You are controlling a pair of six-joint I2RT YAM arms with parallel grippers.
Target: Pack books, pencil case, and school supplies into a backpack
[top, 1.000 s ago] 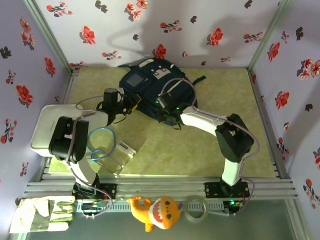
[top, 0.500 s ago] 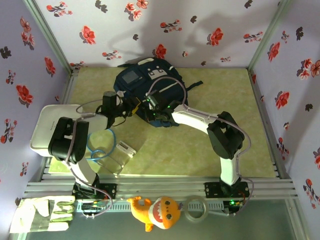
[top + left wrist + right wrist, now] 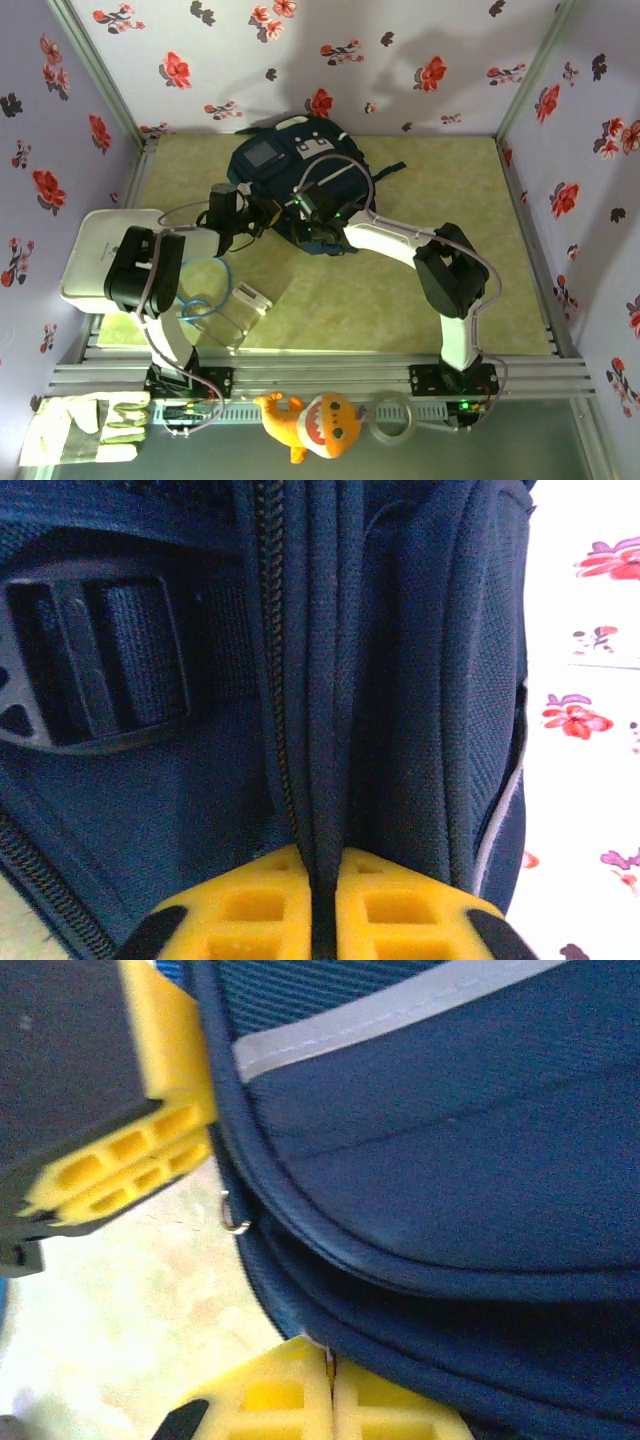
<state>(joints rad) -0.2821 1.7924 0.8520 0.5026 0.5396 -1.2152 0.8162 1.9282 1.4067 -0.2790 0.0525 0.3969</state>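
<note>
The navy backpack [image 3: 300, 165] lies at the back of the table with its white-patched pocket facing up. My left gripper [image 3: 268, 212] is at its left near edge. In the left wrist view this gripper [image 3: 322, 868] is shut on a fold of backpack [image 3: 420, 680] fabric beside a zipper. My right gripper [image 3: 312, 228] is at the backpack's near edge. Its yellow fingers [image 3: 290, 1390] are shut, pinching the backpack's [image 3: 450, 1160] lower rim. The books are out of view.
A white tray [image 3: 95, 250] stands at the left. A clear pouch [image 3: 235, 310] with a blue cord loop [image 3: 200, 285] lies in front of the left arm. A strap buckle [image 3: 90, 660] and a metal zipper ring [image 3: 235, 1222] are close to the fingers.
The right arm dragged the backpack to the left. My left gripper then closed on the backpack's fabric.
</note>
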